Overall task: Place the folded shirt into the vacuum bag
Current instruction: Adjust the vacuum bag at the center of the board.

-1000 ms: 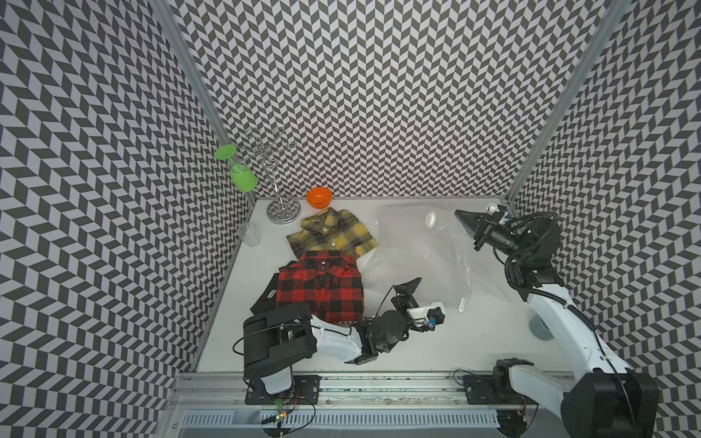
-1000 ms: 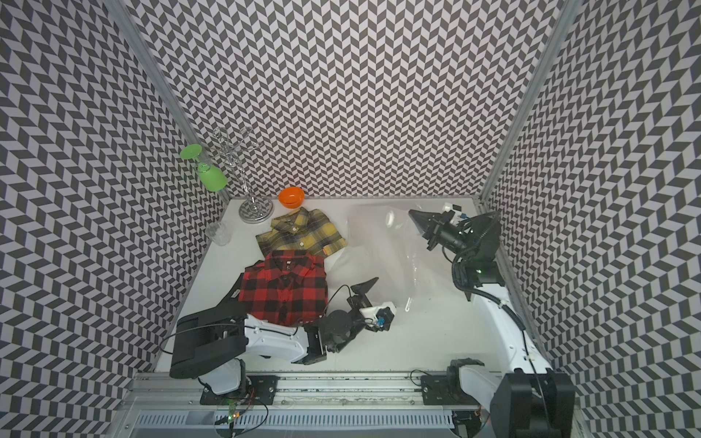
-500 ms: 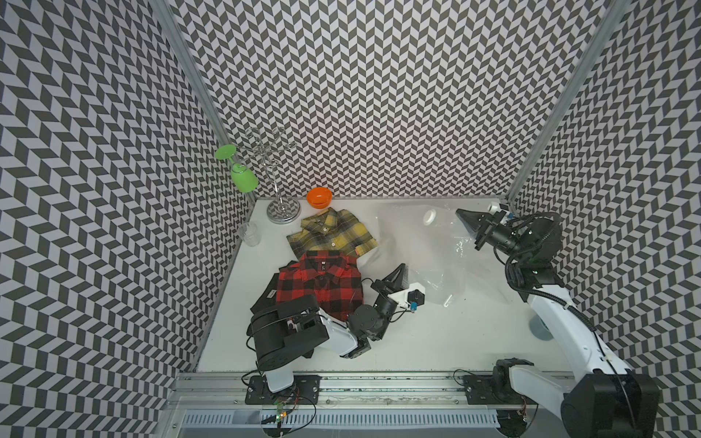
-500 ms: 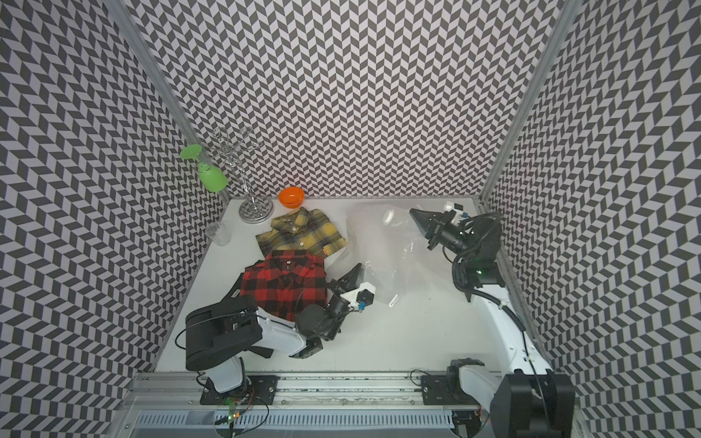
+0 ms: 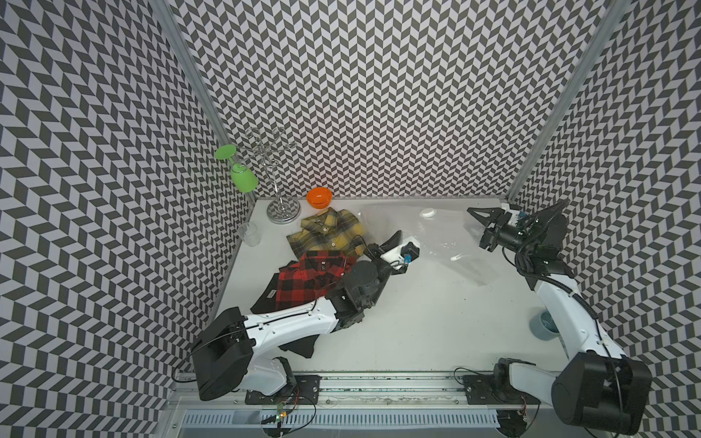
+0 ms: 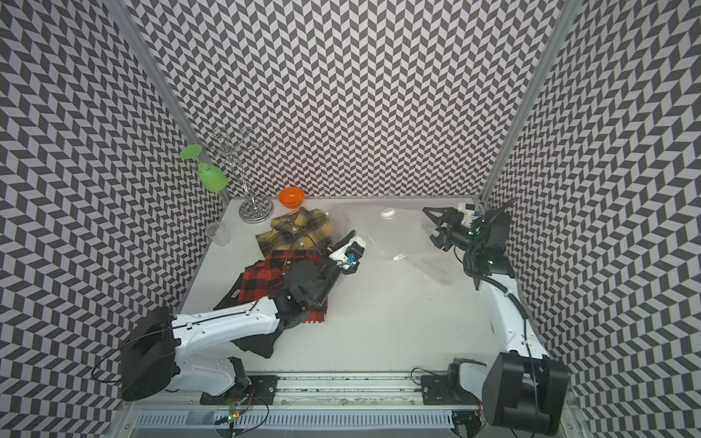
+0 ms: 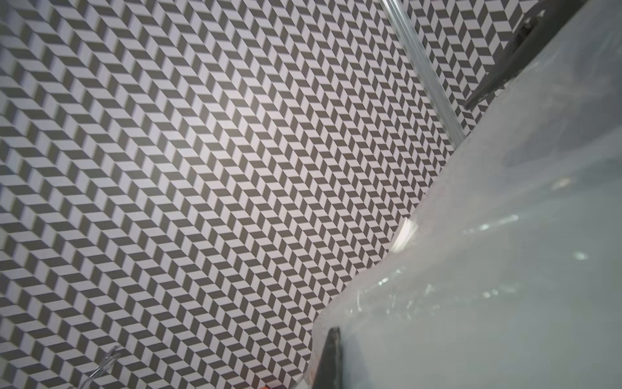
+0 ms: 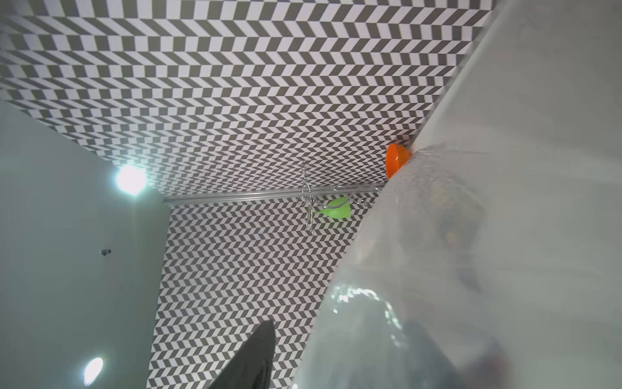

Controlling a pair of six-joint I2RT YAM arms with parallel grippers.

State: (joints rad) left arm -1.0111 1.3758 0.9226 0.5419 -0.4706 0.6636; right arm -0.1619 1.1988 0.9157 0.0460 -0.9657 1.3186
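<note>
The left gripper (image 5: 397, 234), wide open a second ago, has closed on the near edge of the large clear crinkly plastic vacuum bag (image 5: 436, 235). It has swung back beside the yellow-and-black checked folded shirt (image 5: 315, 273), dragging and bunching the film. The small white zip slider (image 5: 455, 257) has shifted farther back with it. The right gripper (image 5: 477, 228) has parted its jaws.

Top views both look steeply down on the whole bench (image 5: 417, 322); wrist cameras hug the vacuum bag (image 7: 505, 269), facing walls (image 7: 202, 168).
</note>
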